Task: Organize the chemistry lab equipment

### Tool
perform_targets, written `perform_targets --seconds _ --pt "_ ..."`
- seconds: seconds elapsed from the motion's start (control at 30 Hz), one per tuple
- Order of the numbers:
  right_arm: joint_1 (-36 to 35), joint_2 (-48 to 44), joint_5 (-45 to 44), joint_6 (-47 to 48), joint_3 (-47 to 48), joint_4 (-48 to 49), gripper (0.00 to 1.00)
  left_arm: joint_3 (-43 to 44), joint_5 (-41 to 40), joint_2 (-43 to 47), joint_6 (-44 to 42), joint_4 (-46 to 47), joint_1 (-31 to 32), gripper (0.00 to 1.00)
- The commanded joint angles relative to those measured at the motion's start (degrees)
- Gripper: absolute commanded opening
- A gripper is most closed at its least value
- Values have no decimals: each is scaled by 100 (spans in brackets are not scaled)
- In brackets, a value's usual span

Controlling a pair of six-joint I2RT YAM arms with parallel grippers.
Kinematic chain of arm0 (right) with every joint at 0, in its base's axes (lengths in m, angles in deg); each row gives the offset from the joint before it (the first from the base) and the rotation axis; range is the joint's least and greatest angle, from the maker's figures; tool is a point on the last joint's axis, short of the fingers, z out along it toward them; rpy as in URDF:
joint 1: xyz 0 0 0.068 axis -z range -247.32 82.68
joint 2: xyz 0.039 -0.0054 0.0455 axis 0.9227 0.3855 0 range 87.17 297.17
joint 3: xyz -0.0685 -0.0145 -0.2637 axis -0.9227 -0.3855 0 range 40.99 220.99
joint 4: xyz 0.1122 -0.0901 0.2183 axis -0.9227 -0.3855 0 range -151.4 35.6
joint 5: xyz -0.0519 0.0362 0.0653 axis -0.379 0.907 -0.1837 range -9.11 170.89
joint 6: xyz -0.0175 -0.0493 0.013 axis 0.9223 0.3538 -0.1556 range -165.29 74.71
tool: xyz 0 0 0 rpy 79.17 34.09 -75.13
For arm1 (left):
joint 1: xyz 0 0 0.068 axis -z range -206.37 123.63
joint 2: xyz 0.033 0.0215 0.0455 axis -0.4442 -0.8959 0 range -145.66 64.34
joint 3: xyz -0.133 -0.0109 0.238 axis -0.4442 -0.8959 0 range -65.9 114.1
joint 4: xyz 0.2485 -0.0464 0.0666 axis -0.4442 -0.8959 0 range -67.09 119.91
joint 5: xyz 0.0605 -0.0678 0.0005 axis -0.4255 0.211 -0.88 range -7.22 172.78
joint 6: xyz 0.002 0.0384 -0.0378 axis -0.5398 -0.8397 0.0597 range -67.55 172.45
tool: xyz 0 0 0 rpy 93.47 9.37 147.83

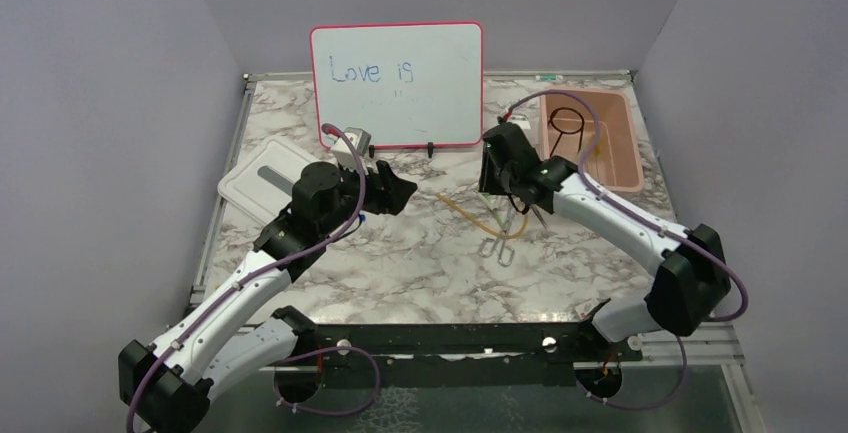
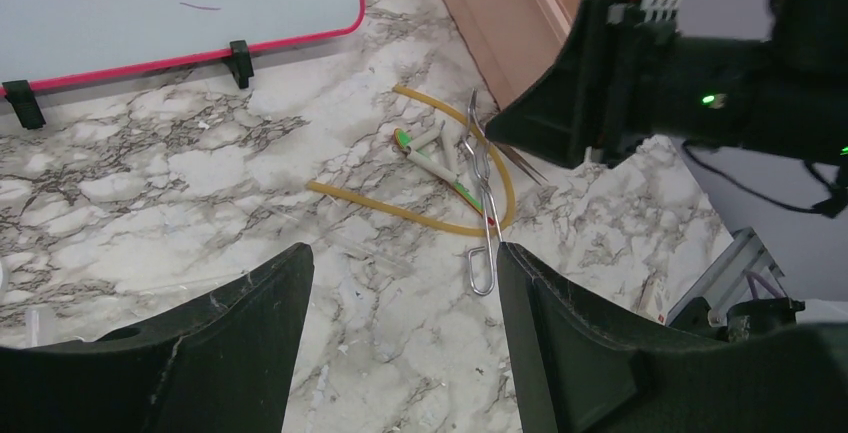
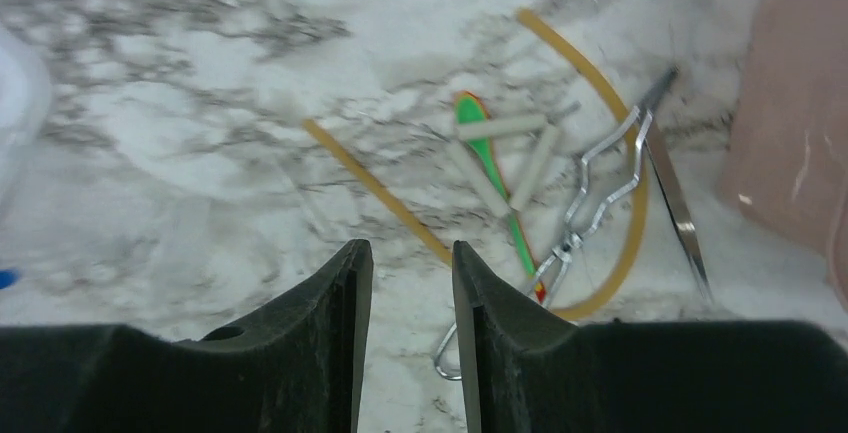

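An amber rubber tube (image 1: 462, 211) loops on the marble table right of centre. It also shows in the left wrist view (image 2: 400, 210) and the right wrist view (image 3: 375, 189). Metal tongs (image 1: 497, 245) (image 2: 487, 208) (image 3: 600, 188) lie across it, with a green-and-orange stick and white sticks (image 2: 440, 168) (image 3: 495, 158). Thin tweezers (image 3: 675, 193) lie beside them. A black wire ring (image 1: 567, 121) lies in the pink bin (image 1: 622, 158). My left gripper (image 1: 400, 193) (image 2: 405, 253) is open and empty, left of the pile. My right gripper (image 1: 508, 185) (image 3: 412, 248) hovers over it, slightly open and empty. Clear tubes lie on the table, and a blue cap shows beside my left gripper.
The red-framed whiteboard (image 1: 396, 83) stands at the back centre. A white rectangular lid (image 1: 262, 181) lies at the left, partly under my left arm. The pink bin's wall (image 2: 500, 23) stands close behind the pile. My right gripper's body (image 2: 590, 83) shows in the left wrist view.
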Motion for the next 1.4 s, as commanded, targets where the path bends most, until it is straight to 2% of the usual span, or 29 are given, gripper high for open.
perform_targets --seconds 0.0,0.23,0.37,0.77,0.87,1.07,1.23,1.37 --pt "-56 553 -1855 -1702 -297 -1055 40 -70 -33 122 -14 125 -43 70" --pt "-51 1148 -2265 -2536 -686 -923 29 -71 5 80 -18 138 -42 70" --pt "-15 1658 -2364 -2814 -631 -963 35 -89 -14 81 -23 132 -42 70" --pt "202 2225 -1934 -3150 -964 -245 37 -121 -32 52 -11 143 -42 70" --pt "287 2284 -1774 -3248 -1127 -95 30 -119 -37 40 -5 139 -42 70" --pt "308 2153 -1771 -3026 -1044 -110 1 -116 -33 21 -9 150 -42 70" --pt "311 1686 -1723 -2326 -723 -207 1 -107 -10 23 -31 156 -42 70" --pt "310 1073 -1289 -1474 -710 231 1 -113 -47 37 -40 145 -42 70"
